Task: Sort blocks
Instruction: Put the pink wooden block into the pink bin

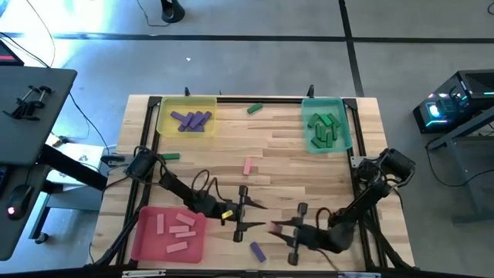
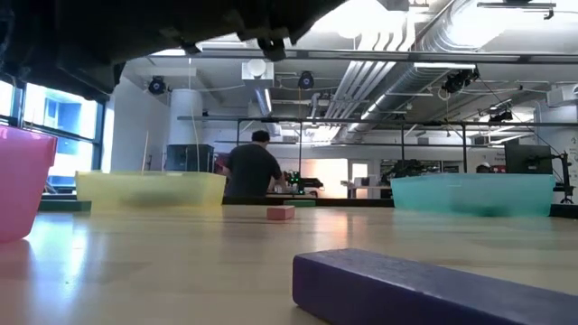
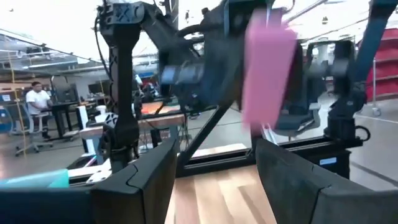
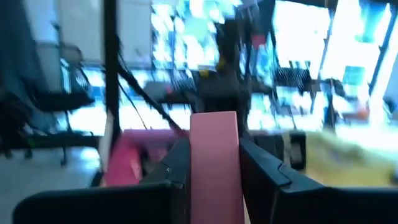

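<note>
A pink block (image 4: pixel 214 168) is clamped in my right gripper (image 4: pixel 214 149), which sits near the table's front edge in the high view (image 1: pixel 279 226). Facing it from the left, my left gripper (image 1: pixel 258 216) is open. Its fingers (image 3: pixel 143 180) stand apart, short of the pink block (image 3: pixel 267 68), and touch nothing. Loose blocks lie flat on the table: one pink (image 1: pixel 248 165), two green (image 1: pixel 255 109) (image 1: pixel 170 156) and one purple (image 1: pixel 258 252). My right gripper pinches the pink block by its two long sides (image 4: pixel 194 163) between both fingers. The fingers come level from the table's right and lie along the block. The block's free end (image 4: pixel 213 121) juts past the fingertips toward my left gripper. It is lifted clear of the table.
A yellow tray (image 1: pixel 164 116) with purple blocks stands at the far left. A teal tray (image 1: pixel 345 127) with green blocks is at the far right. A pink tray (image 1: pixel 147 235) with pink blocks is at the near left. A person sits in the room beyond (image 2: pixel 253 171).
</note>
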You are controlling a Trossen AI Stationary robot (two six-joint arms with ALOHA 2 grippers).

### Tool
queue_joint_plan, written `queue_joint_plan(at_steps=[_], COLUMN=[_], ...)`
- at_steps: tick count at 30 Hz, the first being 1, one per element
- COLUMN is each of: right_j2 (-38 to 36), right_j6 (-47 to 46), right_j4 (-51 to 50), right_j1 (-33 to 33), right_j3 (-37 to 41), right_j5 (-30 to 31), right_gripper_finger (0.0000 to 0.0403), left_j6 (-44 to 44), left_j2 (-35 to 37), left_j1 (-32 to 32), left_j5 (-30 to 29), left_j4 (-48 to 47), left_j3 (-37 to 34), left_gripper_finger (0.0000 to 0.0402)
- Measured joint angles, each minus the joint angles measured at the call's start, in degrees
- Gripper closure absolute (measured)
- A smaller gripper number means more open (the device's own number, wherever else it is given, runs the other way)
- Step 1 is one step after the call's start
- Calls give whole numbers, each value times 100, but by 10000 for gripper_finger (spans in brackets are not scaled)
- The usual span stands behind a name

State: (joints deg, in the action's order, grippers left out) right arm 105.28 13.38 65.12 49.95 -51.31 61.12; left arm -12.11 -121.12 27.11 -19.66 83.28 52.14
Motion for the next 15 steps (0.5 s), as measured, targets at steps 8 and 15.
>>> queue_joint_plan(at_steps=[8,15], right_j2=[-2,-2], right_j6=[1356,1216], right_j4=[1334,1225], right_j1=[-144,-474], right_j3=[0,0], right_j5=[-1344,-1672], right_gripper_finger=[329,329], left_j6=[278,278], left_j2=[-1,2], left_j1=[-58,-90], left_j5=[767,1206], left_j4=[-6,-600], left_j3=[198,756], left_gripper_finger=[195,176])
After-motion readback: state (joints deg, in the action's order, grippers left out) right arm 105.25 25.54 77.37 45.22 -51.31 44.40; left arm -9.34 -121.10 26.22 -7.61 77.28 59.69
